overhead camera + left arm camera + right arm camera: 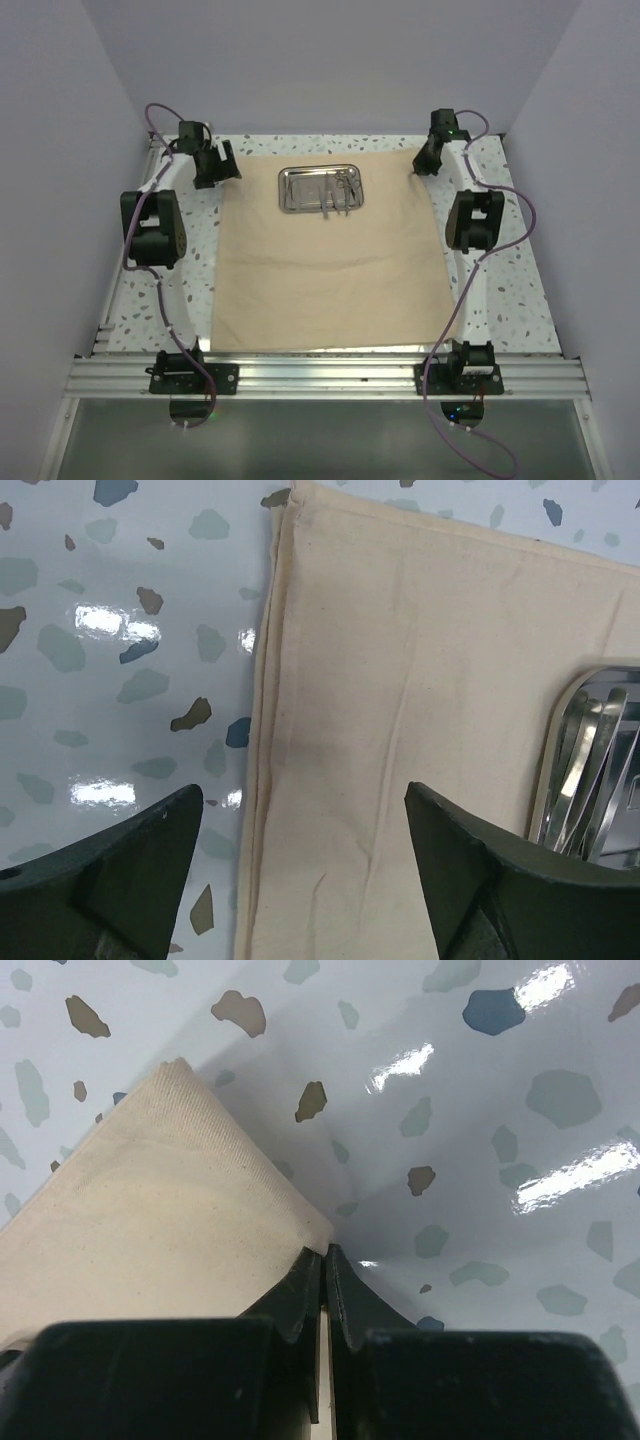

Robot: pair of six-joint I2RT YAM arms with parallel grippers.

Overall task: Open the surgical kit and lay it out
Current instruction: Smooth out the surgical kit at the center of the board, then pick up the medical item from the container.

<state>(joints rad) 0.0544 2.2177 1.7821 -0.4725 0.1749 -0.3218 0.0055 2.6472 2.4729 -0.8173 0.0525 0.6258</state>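
The beige cloth wrap lies spread flat on the table. The shiny steel tray sits on its far middle, with slim silver instruments inside. My left gripper is open above the cloth's far left edge; the tray and instruments show at the right of its view. My right gripper is shut on the cloth's far right corner, with the fabric pinched between the fingers.
The table is a speckled terrazzo top. An aluminium rail with the arm bases runs along the near edge. Grey walls enclose the left, right and back.
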